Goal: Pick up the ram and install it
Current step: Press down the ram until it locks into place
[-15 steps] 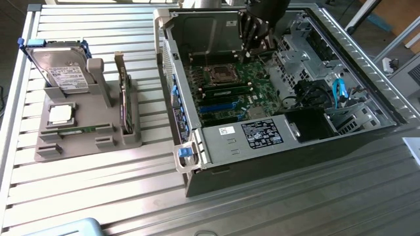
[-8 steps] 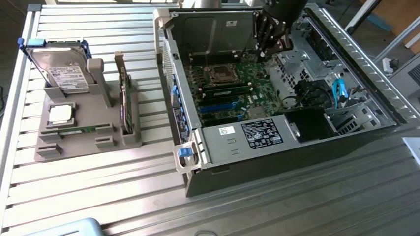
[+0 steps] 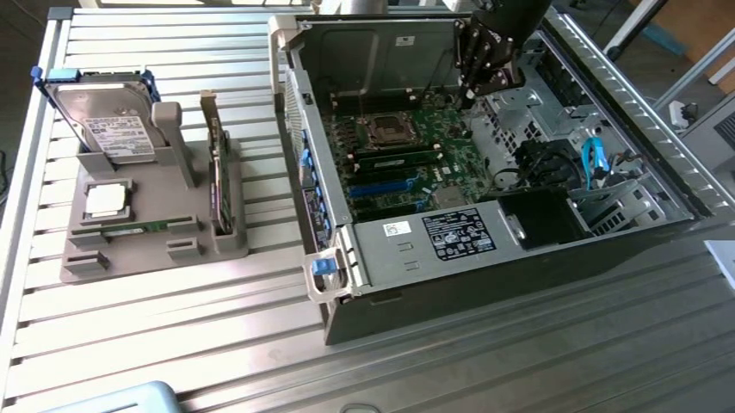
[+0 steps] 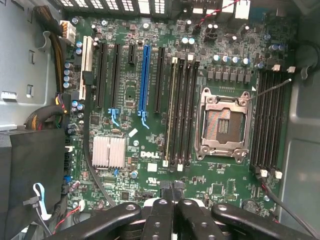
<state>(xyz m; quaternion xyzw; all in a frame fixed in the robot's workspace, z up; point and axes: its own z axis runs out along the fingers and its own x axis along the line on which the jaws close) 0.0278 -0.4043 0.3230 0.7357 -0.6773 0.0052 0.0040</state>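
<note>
Hovering over the open computer case (image 3: 483,172), my gripper (image 4: 172,192) has its fingers pressed together with nothing between them. Directly below lies the motherboard (image 4: 165,95), its empty processor socket (image 4: 222,125) flanked by memory slots (image 4: 181,110). The ram (image 3: 213,168) stands on edge in the grey holder (image 3: 150,228), well apart from the case, beside the hard drive (image 3: 106,125).

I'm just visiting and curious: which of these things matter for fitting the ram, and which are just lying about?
Part of the job:
- ram, standing in the grey holder
- motherboard
- the arm's jaws, shut above the board

Just lying about:
- hard drive
- processor chip
- expansion card
- grey holder that carries them
</note>
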